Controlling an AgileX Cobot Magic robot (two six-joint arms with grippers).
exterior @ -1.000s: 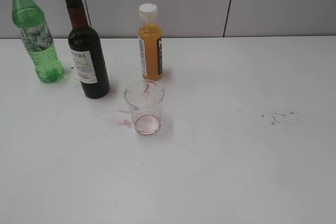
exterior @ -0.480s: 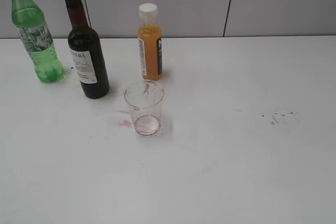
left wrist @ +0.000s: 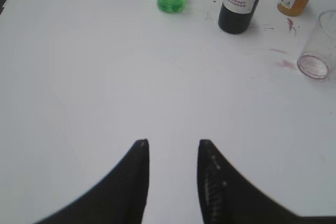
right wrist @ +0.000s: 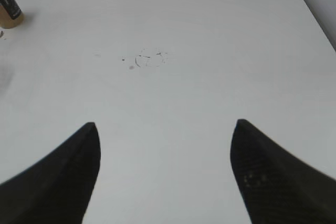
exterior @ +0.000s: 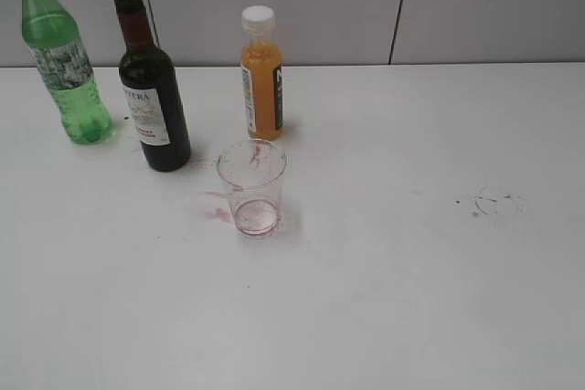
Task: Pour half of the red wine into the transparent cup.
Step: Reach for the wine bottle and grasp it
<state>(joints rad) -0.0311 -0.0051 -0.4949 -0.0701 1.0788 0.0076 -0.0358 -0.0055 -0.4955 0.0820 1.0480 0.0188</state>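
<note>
The dark wine bottle with red foil neck and white label stands upright at the back left of the white table; its lower part shows in the left wrist view. The transparent cup, empty with reddish stains, stands in front and to the right of it, and shows at the right edge of the left wrist view. My left gripper is open and empty, well short of the bottles. My right gripper is wide open and empty over bare table. Neither gripper shows in the exterior view.
A green plastic bottle stands left of the wine bottle. An orange juice bottle with a white cap stands behind the cup. Pink spill marks lie beside the cup. A faint ring stain marks the table at the right.
</note>
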